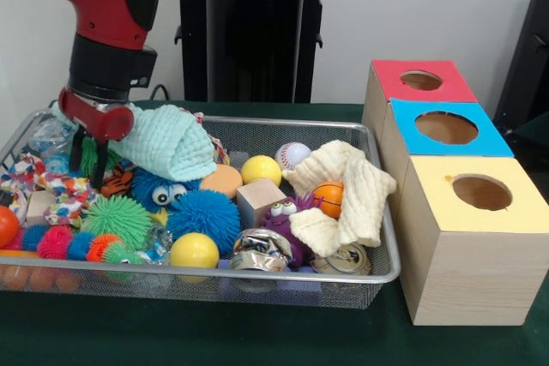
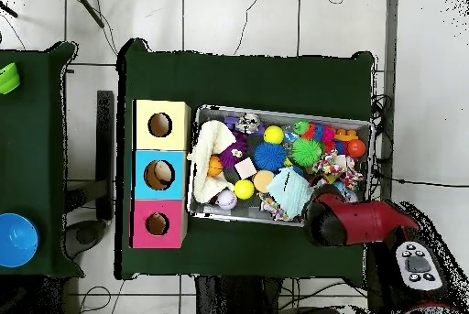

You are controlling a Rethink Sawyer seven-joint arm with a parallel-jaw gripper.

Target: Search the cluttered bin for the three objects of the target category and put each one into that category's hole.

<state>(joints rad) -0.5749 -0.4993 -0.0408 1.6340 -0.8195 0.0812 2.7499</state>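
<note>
A wire mesh bin point(image 1: 283, 279) holds a heap of toys. My gripper point(image 1: 90, 160) hangs over the bin's left end, its dark fingers point(image 1: 102, 167) apart and dipping among a green spiky ball point(image 1: 94, 156) and a tiger-striped toy point(image 1: 117, 182). A mint-green cloth point(image 1: 167, 145) lies just right of it, touching the wrist. Further right are a blue furry ball point(image 1: 204, 214), two yellow balls point(image 1: 194, 250) point(image 1: 260, 169), a baseball point(image 1: 292, 155), a small basketball point(image 1: 328, 198) wrapped in a cream cloth point(image 1: 352, 195), a wooden cube point(image 1: 257, 199) and crushed cans point(image 1: 260, 250). From overhead the arm point(image 2: 330, 221) hides the gripper.
Three wooden boxes with round holes stand in a row right of the bin: red top point(image 1: 422, 81), blue top point(image 1: 446, 128), yellow top point(image 1: 482, 193). In the overhead view they are at the bin's left point(image 2: 160, 175). A blue bowl point(image 2: 16, 240) sits on a second table.
</note>
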